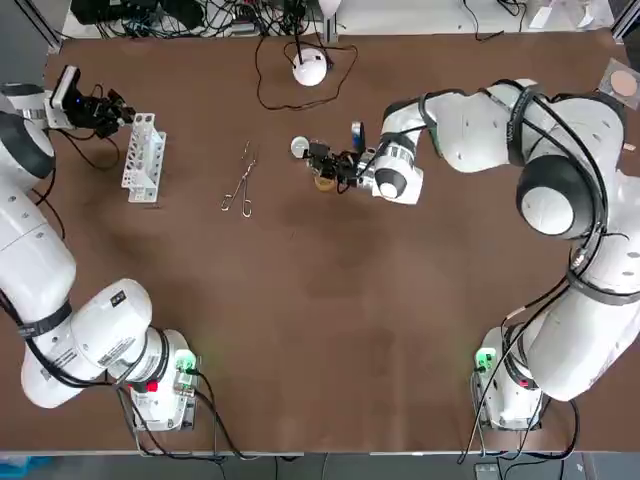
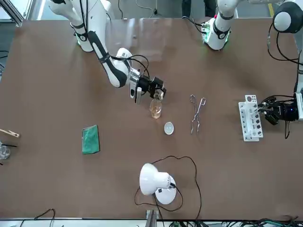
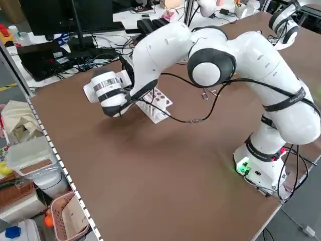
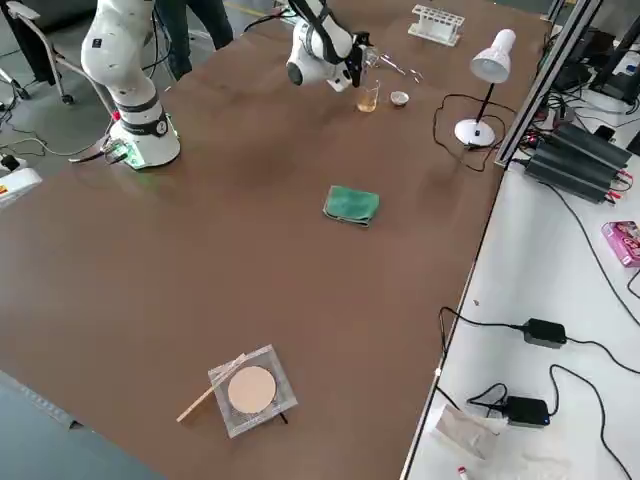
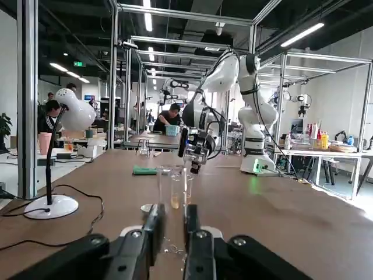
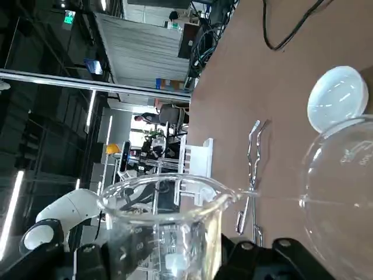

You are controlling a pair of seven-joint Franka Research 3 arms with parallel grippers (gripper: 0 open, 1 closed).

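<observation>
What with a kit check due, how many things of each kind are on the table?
Beaker: 1, in the right gripper
Flask: 1
Tongs: 1
Test-tube rack: 1, beside the left gripper
Lamp: 1
Round lid: 1
Green cloth: 1
Gauze pad: 1
Wooden stick: 1
Test tube: 1, in the left gripper
Total: 10

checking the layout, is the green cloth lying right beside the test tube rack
No, the green cloth lies far from the test tube rack, with the amber-filled beaker and the tongs between them.

Right gripper (image 1: 322,160) above amber flask (image 1: 325,183)
</observation>
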